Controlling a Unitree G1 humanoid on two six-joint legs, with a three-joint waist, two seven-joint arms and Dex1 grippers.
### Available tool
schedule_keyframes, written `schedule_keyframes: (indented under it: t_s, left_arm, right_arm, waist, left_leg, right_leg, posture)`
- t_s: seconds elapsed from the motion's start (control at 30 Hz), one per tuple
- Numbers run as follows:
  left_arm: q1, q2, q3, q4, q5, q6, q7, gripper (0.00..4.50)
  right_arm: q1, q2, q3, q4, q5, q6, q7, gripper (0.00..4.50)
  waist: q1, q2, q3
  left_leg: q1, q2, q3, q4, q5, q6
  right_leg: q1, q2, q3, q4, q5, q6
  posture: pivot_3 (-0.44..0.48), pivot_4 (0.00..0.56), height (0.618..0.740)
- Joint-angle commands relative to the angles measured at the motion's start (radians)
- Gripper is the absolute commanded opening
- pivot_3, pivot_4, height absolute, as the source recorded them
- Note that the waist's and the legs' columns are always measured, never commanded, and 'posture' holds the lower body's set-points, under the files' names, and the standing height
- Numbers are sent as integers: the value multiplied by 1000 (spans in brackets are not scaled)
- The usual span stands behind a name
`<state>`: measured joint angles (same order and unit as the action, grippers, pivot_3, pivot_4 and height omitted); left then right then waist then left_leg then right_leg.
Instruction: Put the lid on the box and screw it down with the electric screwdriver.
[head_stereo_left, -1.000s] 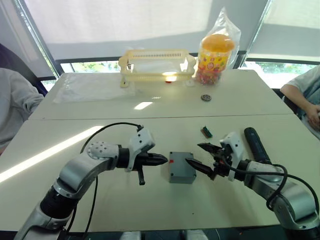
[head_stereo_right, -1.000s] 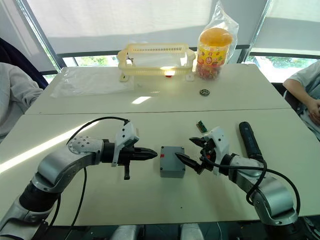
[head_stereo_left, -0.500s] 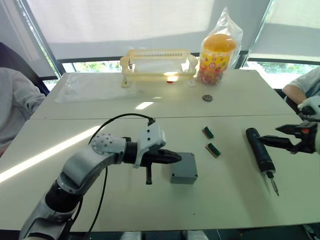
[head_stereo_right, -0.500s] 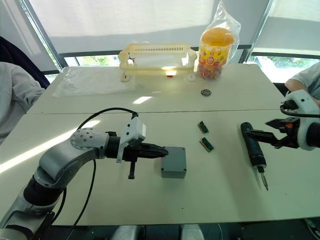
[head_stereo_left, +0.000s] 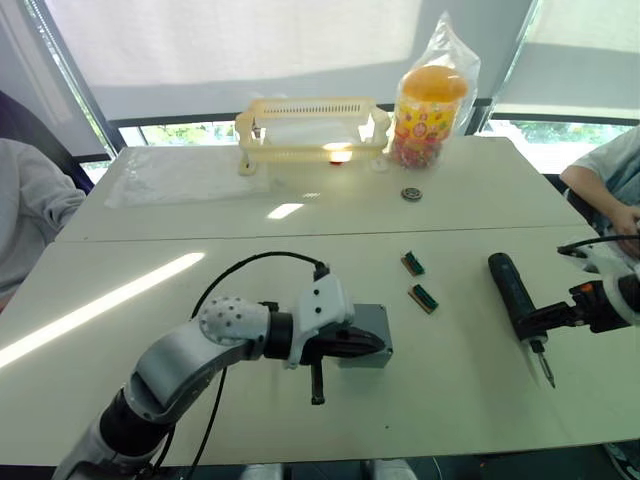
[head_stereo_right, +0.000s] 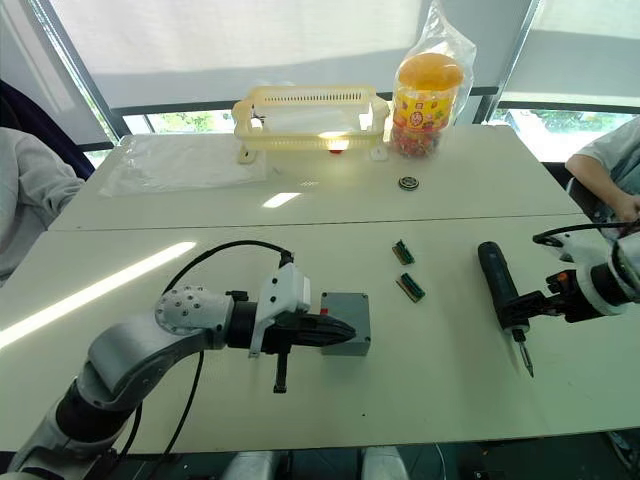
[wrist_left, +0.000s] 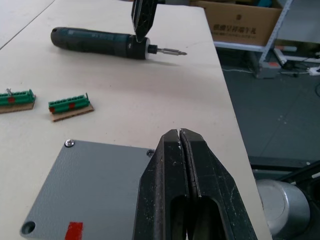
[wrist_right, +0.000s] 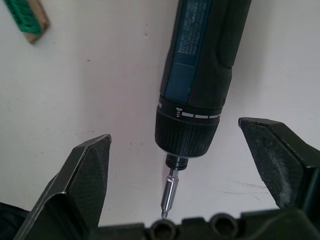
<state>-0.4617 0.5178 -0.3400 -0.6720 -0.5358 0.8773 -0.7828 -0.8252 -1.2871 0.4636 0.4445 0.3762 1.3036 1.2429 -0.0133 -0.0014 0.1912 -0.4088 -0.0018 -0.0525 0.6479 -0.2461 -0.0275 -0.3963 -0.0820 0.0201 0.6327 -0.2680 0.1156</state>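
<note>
Left gripper (wrist_left: 180, 137) is pinched closed on nothing, tips over the lid (wrist_left: 90, 190), which sits on the box (head_stereo_right: 345, 322) mid-table, red mark on top. Right gripper (wrist_right: 185, 165) is spread wide, one finger either side of the electric screwdriver (head_stereo_left: 514, 293), not touching it. Screwdriver lies flat on the table (head_stereo_left: 200, 300) at the right, bit toward the robot; two green connector pieces (head_stereo_left: 423, 297) lie between it and the box.

Head eyes overlook the table (head_stereo_left: 300, 260); wrist cameras sit close above it.
</note>
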Motion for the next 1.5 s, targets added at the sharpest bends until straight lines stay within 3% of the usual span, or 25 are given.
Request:
schedule_keyframes:
  t_s: [0.03,0.3,0.4,0.47,0.53,0.63,0.77,0.87,0.97,1.07,1.13,1.2,1.33,1.5]
  left_arm:
    - [21,-3,27,-73,-32,34,47,0]
    - [39,-11,31,-103,-61,73,118,0]
    - [38,-14,32,-109,-70,84,135,0]
    - [39,-13,31,-108,-74,85,143,0]
    - [39,-11,27,-104,-73,82,151,0]
    - [31,-16,17,-93,-69,78,157,0]
    - [15,-21,8,-56,-64,50,131,0]
    - [13,13,-2,7,-34,-8,70,0]
    - [-20,42,22,91,-24,-47,13,0]
    - [-53,87,33,170,2,-103,-58,0]
    - [-67,107,47,209,7,-128,-93,0]
    - [-109,94,55,251,4,-125,-101,0]
    - [-130,109,58,303,25,-160,-144,0]
    - [-140,60,58,374,67,-190,-111,0]
  right_arm:
    - [-75,32,58,109,-92,-23,51,4477]
    - [-148,142,150,314,-264,-133,110,4477]
    - [-140,161,179,341,-324,-188,142,3635]
    - [-135,175,185,350,-357,-213,147,2443]
    - [-125,189,188,345,-385,-215,147,1796]
    - [-127,203,123,370,-391,-181,95,1796]
    - [-138,188,-151,365,-313,2,-61,1796]
    - [-57,182,-494,208,-274,135,-230,1796]
    - [115,263,-876,-177,-318,266,-371,1796]
    - [199,478,-1125,-590,-355,247,-521,1796]
    - [180,644,-1232,-777,-376,193,-638,1796]
    - [120,842,-1338,-939,-320,-12,-746,1796]
    - [150,1101,-1268,-1126,-242,-351,-858,1796]
    - [318,1292,-1021,-1255,-23,-404,-782,1796]
  waist:
    - [0,0,0]
    - [1,0,0]
    - [2,0,0]
    - [1,-1,0]
    - [0,-2,-1]
    - [1,-6,-3]
    - [2,-5,-3]
    - [5,-2,-2]
    - [7,0,-3]
    - [-3,1,-3]
    - [-8,3,-4]
    - [-6,5,-4]
    - [-2,8,-3]
    - [-6,8,-4]
  left_leg:
    - [0,0,0,0,0,0]
    - [0,0,0,0,0,0]
    - [0,-1,-1,0,0,0]
    - [1,-1,-1,1,0,-1]
    - [2,-1,-1,1,0,-1]
    - [3,-1,-2,2,0,-1]
    - [3,-2,-1,3,1,-2]
    - [0,-3,-1,2,3,-6]
    - [0,-3,-2,-1,3,-6]
    - [0,-2,-3,-1,3,-6]
    - [1,-2,-2,-1,3,-6]
    - [1,-2,-2,-2,3,-6]
    - [-1,-2,-3,-2,4,-7]
    - [0,-2,-2,-2,4,-7]
  right_leg:
    - [0,0,0,0,0,0]
    - [1,0,0,0,0,0]
    - [1,0,-1,0,0,0]
    - [2,0,-1,0,0,0]
    - [3,0,-1,0,0,0]
    - [5,0,-2,0,0,0]
    - [6,-1,0,0,0,0]
    - [3,-2,1,0,1,0]
    - [1,-1,1,2,1,1]
    - [-2,0,0,6,1,2]
    - [-4,1,2,13,0,3]
    - [-7,1,3,16,0,4]
    - [-10,1,3,18,0,4]
    - [-8,1,3,17,0,4]
  posture:
    - [0,150,740]
    - [0,150,740]
    - [0,150,740]
    - [0,150,740]
    - [0,150,740]
    - [0,150,740]
    - [0,150,740]
    - [0,150,740]
    - [0,150,740]
    - [0,150,740]
    - [0,150,740]
    - [0,150,740]
    - [0,150,740]
    - [0,150,740]
